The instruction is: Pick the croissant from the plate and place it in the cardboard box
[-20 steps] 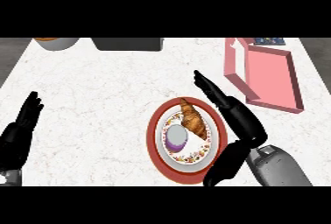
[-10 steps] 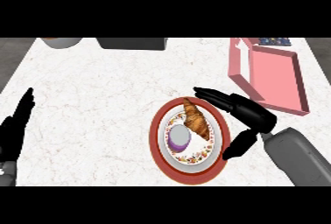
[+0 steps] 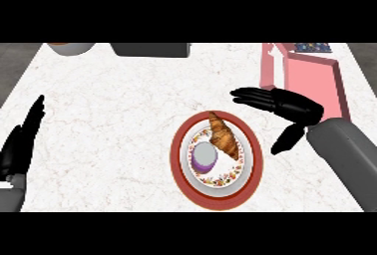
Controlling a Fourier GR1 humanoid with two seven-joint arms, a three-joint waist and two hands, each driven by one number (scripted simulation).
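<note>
Right hand (image 3: 290, 107) now farther above croissant (image 3: 223, 135)

Bright, even light falls across the white counter (image 3: 117, 124); shadows are barely visible, with no glare and no blur.

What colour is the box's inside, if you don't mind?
Pink, seen best in the head view: box.
</note>
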